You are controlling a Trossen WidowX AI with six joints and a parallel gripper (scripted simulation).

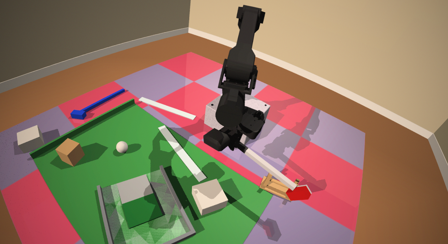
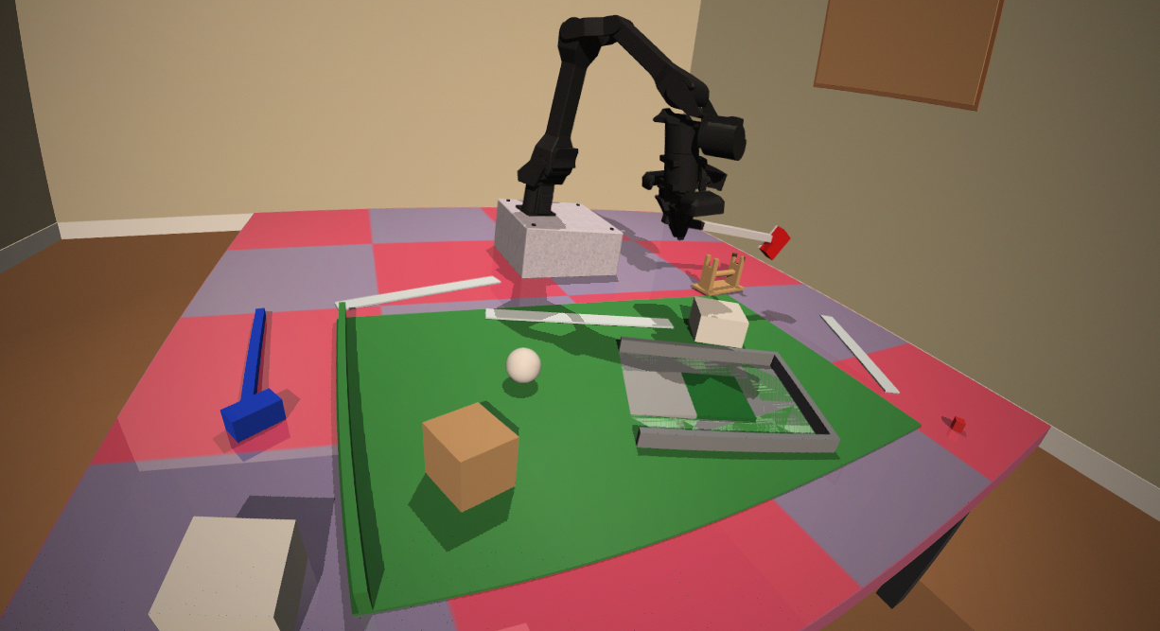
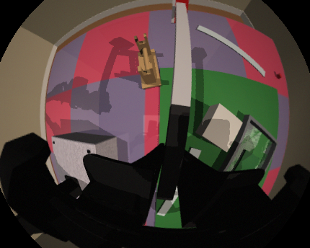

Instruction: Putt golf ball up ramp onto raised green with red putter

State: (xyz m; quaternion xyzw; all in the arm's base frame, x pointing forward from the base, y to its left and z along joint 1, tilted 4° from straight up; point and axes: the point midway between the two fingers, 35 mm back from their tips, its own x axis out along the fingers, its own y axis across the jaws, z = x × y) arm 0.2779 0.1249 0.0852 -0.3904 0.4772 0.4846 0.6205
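My gripper [image 1: 240,146] [image 2: 679,226] [image 3: 169,147] is shut on the dark handle end of the red putter [image 1: 270,169] [image 2: 734,231] [image 3: 182,55]. It holds the putter in the air with the shaft pointing away from the arm. The red head [image 1: 298,192] [image 2: 777,242] hangs above and beyond the wooden stand [image 1: 274,186] [image 2: 720,274] [image 3: 148,62]. The white golf ball [image 1: 121,146] [image 2: 523,364] lies on the green mat [image 1: 103,126] [image 2: 568,464]. The grey ramp [image 1: 134,189] [image 2: 657,392] leads to the raised green [image 1: 142,209] [image 2: 718,395] inside grey walls.
A blue putter [image 1: 97,102] [image 2: 254,367] lies left of the mat. On the mat are a brown cube [image 1: 70,151] [image 2: 470,455], a beige cube [image 1: 209,196] [image 2: 719,321] and a white strip [image 1: 181,153] [image 2: 577,318]. A dark green wall [image 1: 81,129] [image 2: 351,448] borders the mat. Another beige cube [image 1: 29,138] [image 2: 227,574] stands beyond it.
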